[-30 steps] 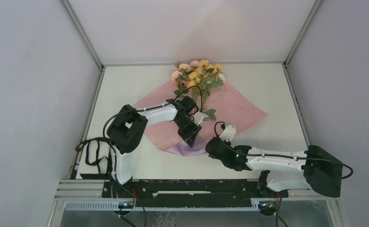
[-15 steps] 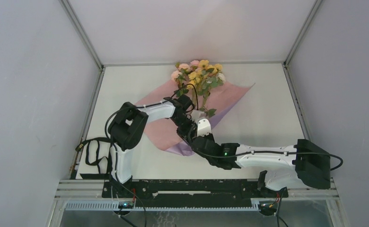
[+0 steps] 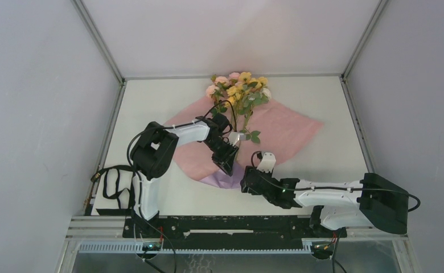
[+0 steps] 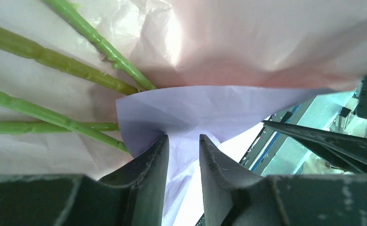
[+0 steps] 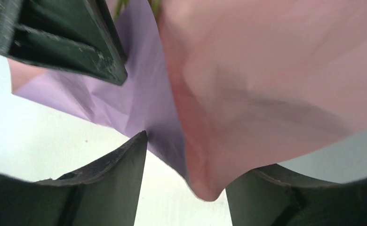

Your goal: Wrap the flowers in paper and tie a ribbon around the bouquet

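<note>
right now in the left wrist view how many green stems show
4 stems: one from the top edge, one from the upper left, two lower left, all ending at the folded paper. More may be hidden under it.

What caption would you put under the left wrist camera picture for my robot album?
Left gripper over the folded lilac corner of the paper, green flower stems lying on it.
</note>
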Robot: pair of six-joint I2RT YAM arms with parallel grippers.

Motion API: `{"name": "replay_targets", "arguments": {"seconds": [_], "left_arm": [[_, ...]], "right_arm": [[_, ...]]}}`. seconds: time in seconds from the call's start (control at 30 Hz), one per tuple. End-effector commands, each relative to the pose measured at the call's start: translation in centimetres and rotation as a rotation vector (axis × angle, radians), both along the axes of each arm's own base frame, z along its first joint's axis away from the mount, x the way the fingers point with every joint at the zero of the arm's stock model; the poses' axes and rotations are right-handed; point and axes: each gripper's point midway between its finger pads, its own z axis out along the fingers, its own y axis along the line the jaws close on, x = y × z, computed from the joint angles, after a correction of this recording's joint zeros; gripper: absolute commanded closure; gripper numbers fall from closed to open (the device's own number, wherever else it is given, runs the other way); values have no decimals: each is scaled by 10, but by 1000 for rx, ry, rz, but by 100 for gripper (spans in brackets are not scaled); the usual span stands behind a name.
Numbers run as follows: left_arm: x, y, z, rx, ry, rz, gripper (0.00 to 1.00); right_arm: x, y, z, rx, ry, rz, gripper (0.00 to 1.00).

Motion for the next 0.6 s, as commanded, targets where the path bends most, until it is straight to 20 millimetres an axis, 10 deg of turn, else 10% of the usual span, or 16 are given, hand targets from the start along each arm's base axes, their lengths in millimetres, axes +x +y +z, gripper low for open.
{"name": "replay_targets", "arguments": {"seconds": [0.0, 0.33, 0.57], "left_arm": [[19, 4, -22, 49, -83, -2, 63], [20, 3, -18, 41, -88, 1, 63], [21, 5, -17, 46, -100, 2, 63]], "right_arm": [[-3, 34, 12, 217, 20, -45, 32], [26, 20, 7, 246, -70, -235, 34], [21, 0, -2, 63, -113, -234, 63]]}}
